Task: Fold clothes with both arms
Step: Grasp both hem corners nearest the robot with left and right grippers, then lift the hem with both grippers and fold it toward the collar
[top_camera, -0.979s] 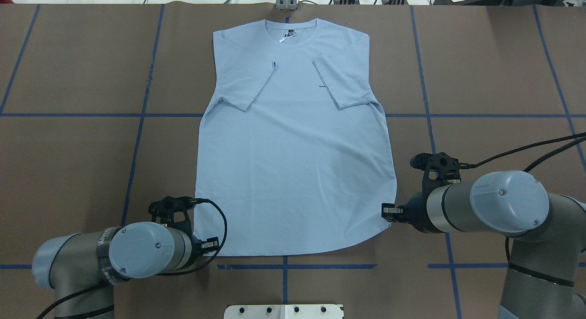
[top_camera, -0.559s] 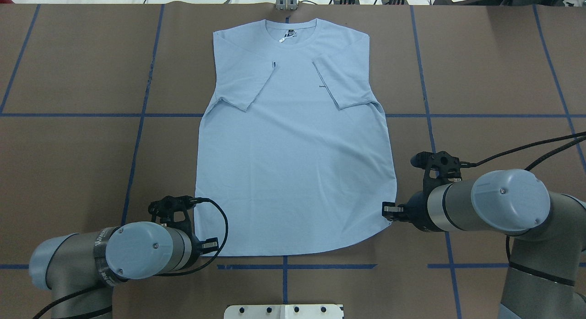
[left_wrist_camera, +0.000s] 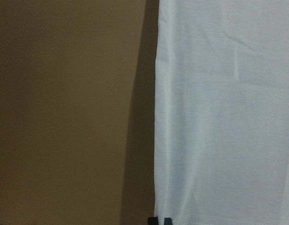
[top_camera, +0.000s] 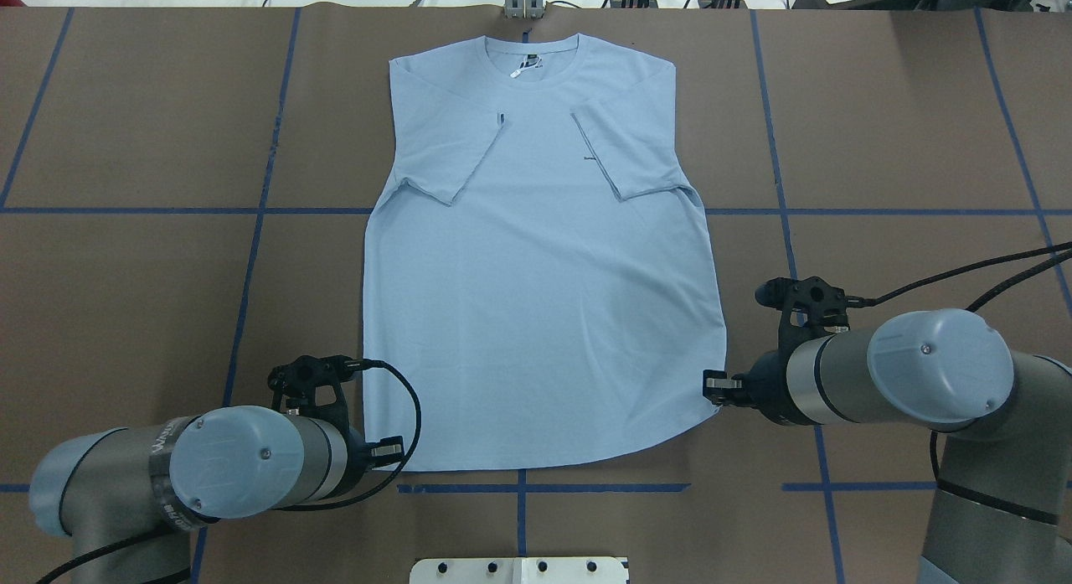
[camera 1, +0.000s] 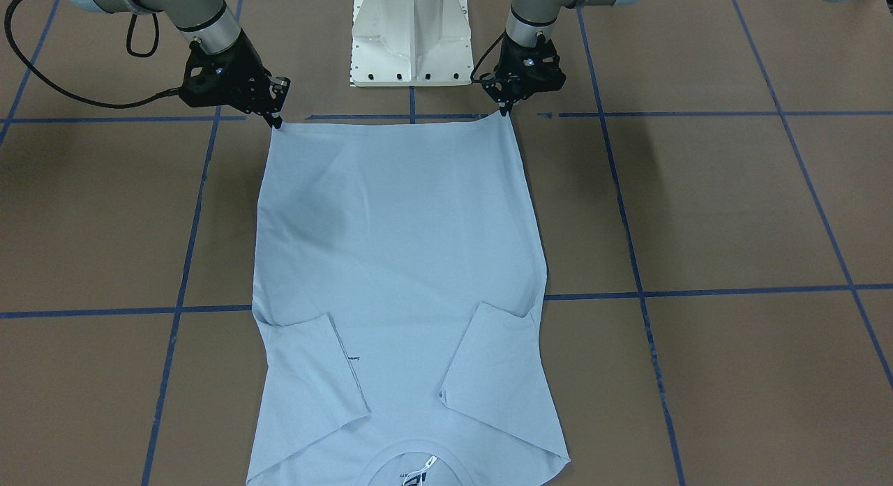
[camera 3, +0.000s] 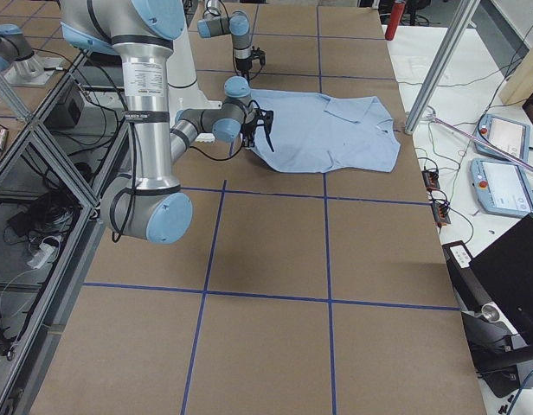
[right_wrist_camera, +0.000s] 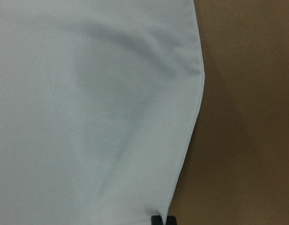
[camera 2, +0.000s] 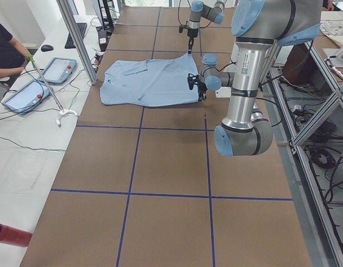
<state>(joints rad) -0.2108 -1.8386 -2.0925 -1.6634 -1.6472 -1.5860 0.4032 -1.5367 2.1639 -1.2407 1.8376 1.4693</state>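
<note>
The pale light-blue T-shirt (top_camera: 536, 316) lies flat on the brown table, collar at the far side and both sleeves folded inward. Its neck label (top_camera: 523, 66) shows; the chest print is hidden. My left gripper (top_camera: 390, 450) is shut on the near left hem corner, seen at the view's right in the front view (camera 1: 504, 111). My right gripper (top_camera: 713, 388) is shut on the near right hem corner, also seen in the front view (camera 1: 278, 120). Each wrist view shows cloth (left_wrist_camera: 219, 117) (right_wrist_camera: 88, 117) running up from the closed fingertips.
The white pedestal base (top_camera: 519, 570) stands just behind the hem. Blue tape lines (top_camera: 544, 488) grid the table. In the exterior left view, a metal post (camera 2: 77, 39), operator tablets (camera 2: 57, 69) and a red cylinder (camera 2: 10, 235) sit beyond the table's far edge.
The left gripper has closed on its hem corner and risen slightly. The right gripper has stayed almost still with its corner.
</note>
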